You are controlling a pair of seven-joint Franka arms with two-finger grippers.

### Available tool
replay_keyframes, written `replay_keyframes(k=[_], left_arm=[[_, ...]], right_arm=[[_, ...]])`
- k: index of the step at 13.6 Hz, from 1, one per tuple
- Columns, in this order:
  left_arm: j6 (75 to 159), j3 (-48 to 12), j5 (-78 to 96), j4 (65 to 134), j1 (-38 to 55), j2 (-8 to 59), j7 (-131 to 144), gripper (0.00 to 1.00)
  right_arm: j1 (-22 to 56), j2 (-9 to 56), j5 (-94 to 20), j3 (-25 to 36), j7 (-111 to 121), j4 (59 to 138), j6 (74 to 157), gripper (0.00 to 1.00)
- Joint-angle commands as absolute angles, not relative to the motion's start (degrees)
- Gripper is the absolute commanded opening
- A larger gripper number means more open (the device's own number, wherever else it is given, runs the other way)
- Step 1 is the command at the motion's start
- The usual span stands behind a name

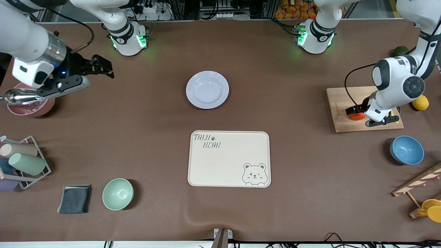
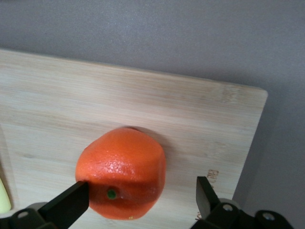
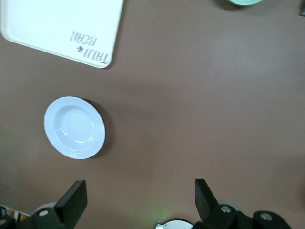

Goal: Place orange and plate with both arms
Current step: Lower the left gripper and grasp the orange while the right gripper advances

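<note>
Nearest the front camera: a folded dark grey cloth (image 1: 74, 199) and a smooth sage-green bowl (image 1: 118, 194), both nearer than the tray and toward the right arm's end.

Under everything, a matte brown table cover (image 1: 155, 131), faintly rippled along its near edge. Above the table's top edge, cables and metal framing.

Mid-table, the cream rectangular tray (image 1: 229, 159), rounded corners, printed lettering and a winking bear; landmark for the rest.

Farther from the front camera than the tray, apart from it: the plate (image 1: 207, 89), round, shallow, pale lavender-white, glossy, wide rim.

Toward the left arm's end from the tray: a pale bamboo cutting board (image 1: 339, 110), straight-grained. On it, the orange (image 2: 121, 172), reddish-orange, pebbled skin, green stem dot. Nearer than the board, a blue bowl (image 1: 406, 150).

Left gripper (image 2: 143, 200) down over the board, black fingers spread wide either side of the orange, one fingertip at its skin, the other clear.

Right gripper (image 1: 98, 67) up in the air toward the right arm's end from the tray, fingers spread apart, holding nothing.
</note>
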State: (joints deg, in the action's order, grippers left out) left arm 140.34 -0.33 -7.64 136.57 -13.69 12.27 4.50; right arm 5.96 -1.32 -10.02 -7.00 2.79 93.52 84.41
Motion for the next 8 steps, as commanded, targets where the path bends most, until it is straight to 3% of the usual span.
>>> replay_keyframes(k=[1,8], left_arm=[[140.6,-0.8,-9.1,136.2,-14.4,12.4,3.4,1.0],[136.7,-0.5,-10.3,133.6,-14.5,12.7,1.0,1.0]], right_arm=[[6.5,-2.0,-11.1,-6.7,2.7,92.8,84.5,1.0],[8.3,6.3,-11.2,-6.6,2.6,93.9,91.5,1.0]])
